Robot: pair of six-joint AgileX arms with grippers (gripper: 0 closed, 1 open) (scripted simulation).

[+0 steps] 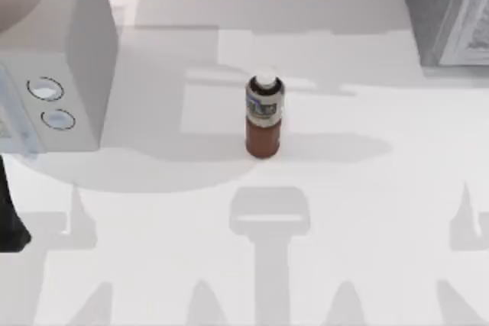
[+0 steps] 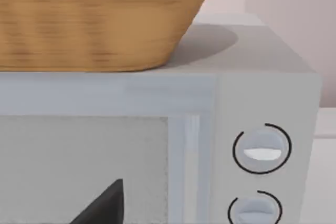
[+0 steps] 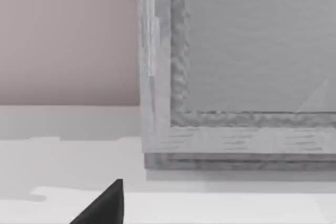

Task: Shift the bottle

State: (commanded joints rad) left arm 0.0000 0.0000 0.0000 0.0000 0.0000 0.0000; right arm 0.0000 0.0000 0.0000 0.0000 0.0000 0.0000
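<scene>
The bottle (image 1: 264,117) stands upright near the middle of the white table (image 1: 367,211). It has a reddish-brown body, a white cap and a grey-blue label band. Nothing touches it. My left arm (image 1: 9,215) shows as a dark shape at the table's left edge, well away from the bottle. In the left wrist view a black tip of my left gripper (image 2: 102,208) faces the microwave's front. In the right wrist view a black tip of my right gripper (image 3: 102,205) sits low over the table, facing a grey cabinet.
A light grey microwave (image 1: 53,74) with two round knobs stands at the back left, with a wicker basket (image 2: 94,19) on top. A grey cabinet (image 1: 447,9) fills the back right corner. Bare table lies all around the bottle.
</scene>
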